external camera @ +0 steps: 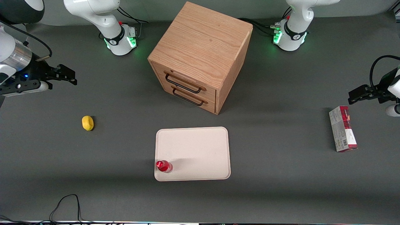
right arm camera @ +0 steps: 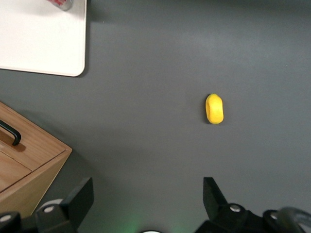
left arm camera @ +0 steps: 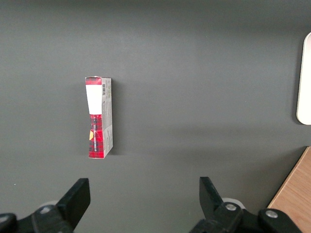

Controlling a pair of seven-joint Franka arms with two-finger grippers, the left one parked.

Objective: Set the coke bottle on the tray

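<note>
The small red coke bottle point(external camera: 163, 166) stands upright on the cream tray point(external camera: 200, 150), in the tray's near corner toward the working arm's end. A sliver of the bottle point(right arm camera: 62, 4) and a tray corner point(right arm camera: 43, 43) show in the right wrist view. My gripper point(external camera: 64, 76) hovers high above the table at the working arm's end, well away from the tray and farther from the camera than it. Its fingers point(right arm camera: 214, 194) are spread wide and hold nothing; bare grey table lies between them.
A yellow lemon-like lump point(external camera: 87, 122) lies on the table between the gripper and the tray. A wooden two-drawer cabinet point(external camera: 200, 56) stands farther from the camera than the tray. A red-and-grey carton point(external camera: 342, 132) lies toward the parked arm's end.
</note>
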